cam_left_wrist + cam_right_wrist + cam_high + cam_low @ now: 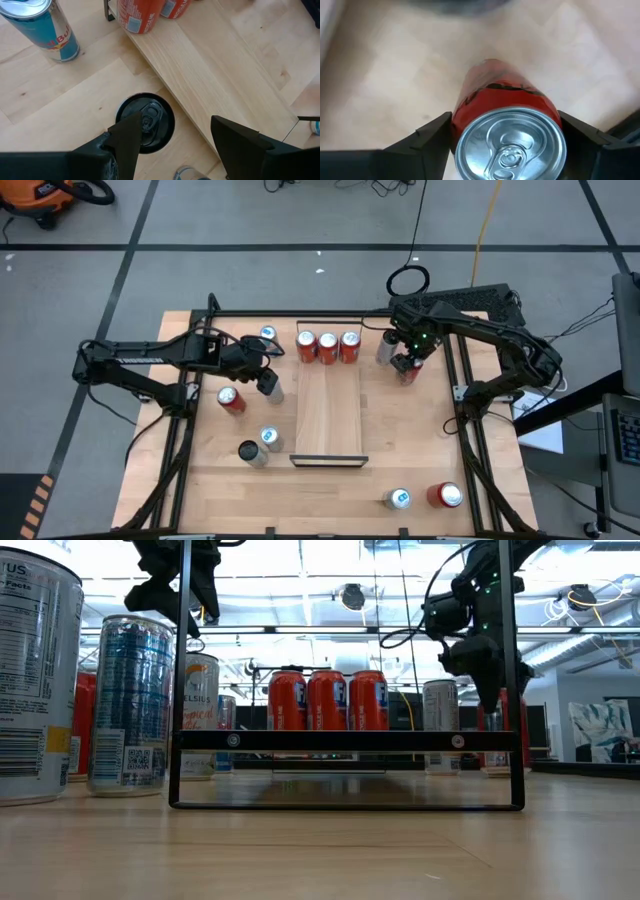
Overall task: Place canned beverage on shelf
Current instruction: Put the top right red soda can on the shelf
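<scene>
The shelf (328,415) is a long light-wood board in the middle of the table, with three red cans (327,347) standing in a row at its far end. To the right of that end is another red can (505,100), and my right gripper (505,117) is shut on it from above. My left gripper (268,384) hangs open above the table just left of the shelf. Right below it stands a black-topped can (145,122), which it does not touch. My right gripper has the red can's upper wall (462,115), just under the rim, pinched between its two fingers (432,137), one on each opposite side. The fingers point down from above. The can (488,735) hangs upright just above the table.
A silver can (386,347) stands close beside the held can, toward the shelf. Left of the shelf stand a Red Bull can (45,30), a red can (231,399) and two more (258,446). Two cans (422,498) stand near the right front corner. Black rails frame the table.
</scene>
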Controlling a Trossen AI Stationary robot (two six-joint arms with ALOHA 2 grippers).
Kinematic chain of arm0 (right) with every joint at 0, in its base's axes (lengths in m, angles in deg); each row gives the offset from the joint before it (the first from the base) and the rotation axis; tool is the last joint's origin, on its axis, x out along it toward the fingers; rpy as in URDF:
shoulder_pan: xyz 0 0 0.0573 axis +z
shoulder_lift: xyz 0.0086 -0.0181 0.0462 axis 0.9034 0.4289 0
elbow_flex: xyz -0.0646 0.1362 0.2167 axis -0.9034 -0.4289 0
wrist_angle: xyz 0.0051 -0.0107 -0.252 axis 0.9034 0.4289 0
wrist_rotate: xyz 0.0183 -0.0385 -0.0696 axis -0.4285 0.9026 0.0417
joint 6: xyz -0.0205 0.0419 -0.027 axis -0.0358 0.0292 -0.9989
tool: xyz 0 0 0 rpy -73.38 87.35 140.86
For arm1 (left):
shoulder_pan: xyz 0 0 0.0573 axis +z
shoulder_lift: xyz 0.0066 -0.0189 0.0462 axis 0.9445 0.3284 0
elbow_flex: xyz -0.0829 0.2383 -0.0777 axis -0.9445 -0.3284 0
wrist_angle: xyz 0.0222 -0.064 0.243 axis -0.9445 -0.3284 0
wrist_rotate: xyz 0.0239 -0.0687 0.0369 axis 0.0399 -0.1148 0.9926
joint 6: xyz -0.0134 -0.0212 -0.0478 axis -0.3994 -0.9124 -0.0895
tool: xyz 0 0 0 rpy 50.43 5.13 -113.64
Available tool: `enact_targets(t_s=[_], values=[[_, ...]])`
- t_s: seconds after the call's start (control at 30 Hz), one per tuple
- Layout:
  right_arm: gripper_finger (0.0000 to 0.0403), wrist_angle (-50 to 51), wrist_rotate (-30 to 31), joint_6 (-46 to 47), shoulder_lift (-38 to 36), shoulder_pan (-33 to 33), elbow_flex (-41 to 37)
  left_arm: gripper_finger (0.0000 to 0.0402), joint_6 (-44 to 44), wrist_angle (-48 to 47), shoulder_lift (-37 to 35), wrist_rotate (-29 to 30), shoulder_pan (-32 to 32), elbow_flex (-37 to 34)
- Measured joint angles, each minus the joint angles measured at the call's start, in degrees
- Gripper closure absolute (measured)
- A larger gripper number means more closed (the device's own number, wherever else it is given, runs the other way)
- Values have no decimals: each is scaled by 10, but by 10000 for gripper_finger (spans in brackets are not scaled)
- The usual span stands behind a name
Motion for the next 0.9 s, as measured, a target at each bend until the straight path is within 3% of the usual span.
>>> enact_targets(t_s=[0.53,0.9], values=[[136,-8,-89,185,-174,69,0,159,0,41,0,11,0,0],[136,-109,-118,319,-233,166,0,159,3,123,0,1,-2,0]])
